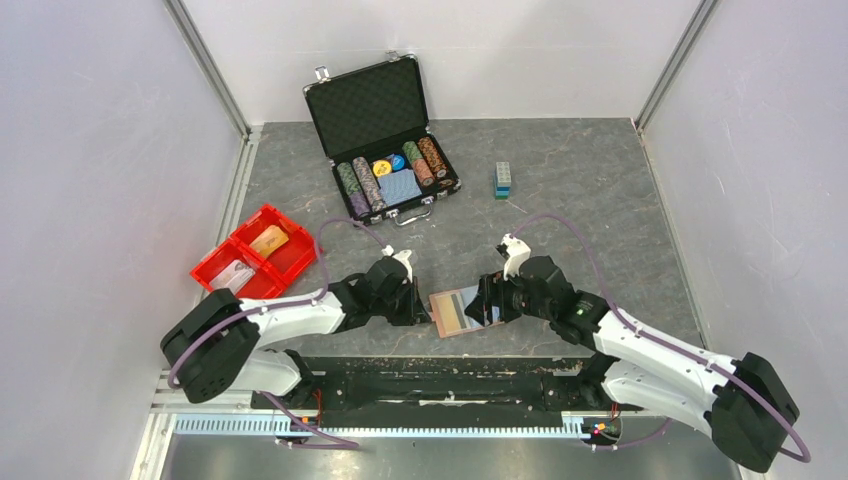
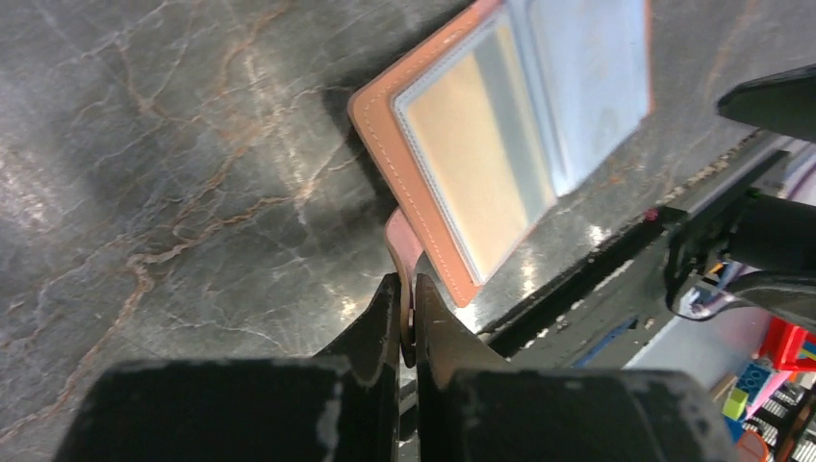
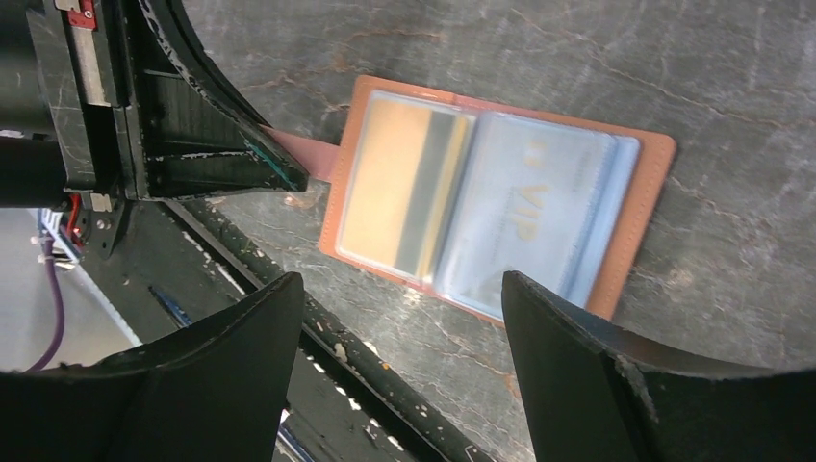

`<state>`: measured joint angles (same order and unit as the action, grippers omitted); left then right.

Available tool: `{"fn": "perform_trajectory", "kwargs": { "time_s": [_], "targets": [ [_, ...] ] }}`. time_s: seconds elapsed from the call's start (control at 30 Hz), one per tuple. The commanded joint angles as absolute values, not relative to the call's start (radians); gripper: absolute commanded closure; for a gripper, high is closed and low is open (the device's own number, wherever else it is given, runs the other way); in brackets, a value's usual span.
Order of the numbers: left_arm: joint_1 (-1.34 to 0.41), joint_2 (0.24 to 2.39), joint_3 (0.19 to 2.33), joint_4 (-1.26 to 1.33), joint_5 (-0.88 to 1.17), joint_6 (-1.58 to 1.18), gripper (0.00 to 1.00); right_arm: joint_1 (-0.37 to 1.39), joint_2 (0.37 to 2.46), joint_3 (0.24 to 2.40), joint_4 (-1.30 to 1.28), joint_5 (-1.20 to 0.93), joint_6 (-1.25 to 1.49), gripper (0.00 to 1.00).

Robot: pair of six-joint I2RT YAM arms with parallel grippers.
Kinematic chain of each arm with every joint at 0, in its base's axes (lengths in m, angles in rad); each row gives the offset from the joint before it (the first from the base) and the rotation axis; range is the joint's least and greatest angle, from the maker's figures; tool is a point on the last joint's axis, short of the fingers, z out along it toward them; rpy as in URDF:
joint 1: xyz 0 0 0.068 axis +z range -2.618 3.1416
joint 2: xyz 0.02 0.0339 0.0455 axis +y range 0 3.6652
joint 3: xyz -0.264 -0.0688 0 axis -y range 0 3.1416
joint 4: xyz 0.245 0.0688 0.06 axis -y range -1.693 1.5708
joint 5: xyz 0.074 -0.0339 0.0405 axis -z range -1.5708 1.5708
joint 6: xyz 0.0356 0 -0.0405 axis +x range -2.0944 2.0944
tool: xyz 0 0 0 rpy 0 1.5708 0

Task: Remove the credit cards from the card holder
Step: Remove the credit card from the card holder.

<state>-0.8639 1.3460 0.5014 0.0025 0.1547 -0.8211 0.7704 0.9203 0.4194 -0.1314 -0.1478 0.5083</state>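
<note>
The brown leather card holder (image 1: 466,311) lies open and flat on the table near its front edge. It also shows in the left wrist view (image 2: 385,135) and the right wrist view (image 3: 643,202). In its clear sleeves sit an orange-yellow card (image 3: 399,188) and a pale blue card marked VIP (image 3: 529,207). My left gripper (image 2: 408,313) is shut on the holder's closing tab (image 2: 402,243) at its left side. My right gripper (image 3: 404,327) is open and empty, just above the holder's right part.
An open black poker-chip case (image 1: 385,140) stands at the back. A red plastic bin (image 1: 255,255) sits at the left. A small blue-green block (image 1: 503,180) stands at the back right. The black base rail (image 1: 440,375) runs just in front of the holder.
</note>
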Motion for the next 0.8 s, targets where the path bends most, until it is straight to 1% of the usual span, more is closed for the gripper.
{"fn": "perform_trajectory", "kwargs": {
  "time_s": [0.0,0.5,0.77],
  "targets": [
    [-0.869,1.261,0.496,0.078,0.194,-0.859,0.98,0.803,0.937,0.482,-0.057,-0.126,0.506,0.22],
    [-0.87,1.185,0.46,0.11,0.253,-0.867,0.98,0.907,1.138,0.533,0.03,-0.083,0.496,0.2],
    [-0.87,1.165,0.46,0.096,0.265,-0.864,0.98,0.962,1.226,0.54,0.033,-0.021,0.486,0.25]
  ]
}}
